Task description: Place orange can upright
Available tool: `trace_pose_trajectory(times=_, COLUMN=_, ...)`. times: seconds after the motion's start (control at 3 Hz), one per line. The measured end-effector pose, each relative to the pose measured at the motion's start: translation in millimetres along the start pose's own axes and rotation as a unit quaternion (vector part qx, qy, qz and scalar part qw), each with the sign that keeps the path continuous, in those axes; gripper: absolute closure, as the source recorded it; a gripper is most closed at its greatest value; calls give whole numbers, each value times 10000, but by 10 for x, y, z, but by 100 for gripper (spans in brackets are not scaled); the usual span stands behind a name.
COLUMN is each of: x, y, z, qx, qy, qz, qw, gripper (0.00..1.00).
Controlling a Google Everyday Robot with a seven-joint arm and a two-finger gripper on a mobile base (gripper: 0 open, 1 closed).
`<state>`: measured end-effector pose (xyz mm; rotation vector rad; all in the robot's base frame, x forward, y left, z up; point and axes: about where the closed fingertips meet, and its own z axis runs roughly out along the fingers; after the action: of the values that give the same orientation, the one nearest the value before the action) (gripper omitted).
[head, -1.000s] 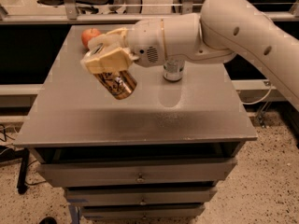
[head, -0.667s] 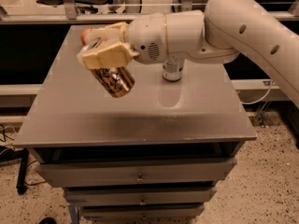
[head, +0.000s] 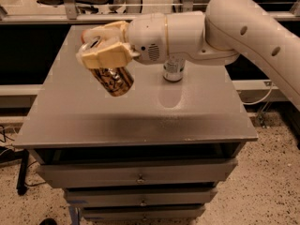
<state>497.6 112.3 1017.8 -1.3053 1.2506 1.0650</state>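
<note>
The tool [head: 104,56] clasps the tilted can [head: 114,81] over the worktop's [head: 140,123] left half, toward the far edge. Right of it, under the arm [head: 225,27], stands a second can [head: 173,71].

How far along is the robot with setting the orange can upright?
Done: the claw is shut on the orange can and holds it clear of the table. In hand: the can hangs tilted over the table's left half, apart from the silver can. Left: turn it upright, set it on the table and let go.
</note>
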Motion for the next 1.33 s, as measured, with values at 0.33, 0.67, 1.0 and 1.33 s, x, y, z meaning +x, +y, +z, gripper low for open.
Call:
trace_pose_trajectory(times=0.33, x=-40, y=-79, z=-322, qx=283, qy=-258, qz=-217, qw=9990, gripper=100)
trace_pose_trajectory(times=0.67, x=-91, y=-275, z=-848, qx=704, qy=-539, qz=-427, qw=9951, gripper=100)
trace_pose_trajectory(times=1.0, x=-191, y=-541, z=-1378, qx=1098, qy=-646, qz=-672, qw=9896, gripper=100)
trace_pose_trajectory(times=1.33, x=-251, y=-831, z=-1833, qx=1427, qy=-595, qz=-844, qw=9844, gripper=100)
